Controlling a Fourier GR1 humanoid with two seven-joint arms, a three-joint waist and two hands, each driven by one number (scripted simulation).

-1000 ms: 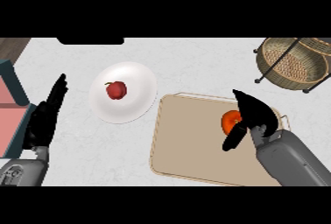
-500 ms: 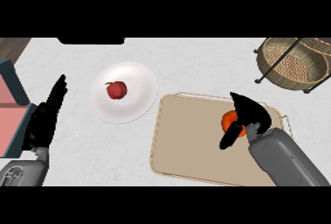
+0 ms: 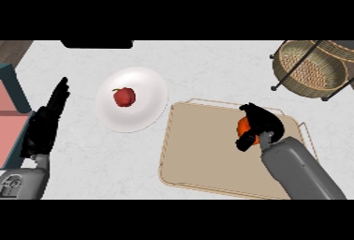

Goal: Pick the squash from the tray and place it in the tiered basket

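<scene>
Though mostly hidden, the orange squash sits on the tray, the right robot hand curled around it.

— How is the counter laid out?
— A tray is set near and right of centre; the squash lies on its far right part, under the right hand. A plate is placed left of the tray, with a small fruit on it.
— And further off?
— The tiered basket is found at the far right; the left hand is seen at the left edge.
</scene>
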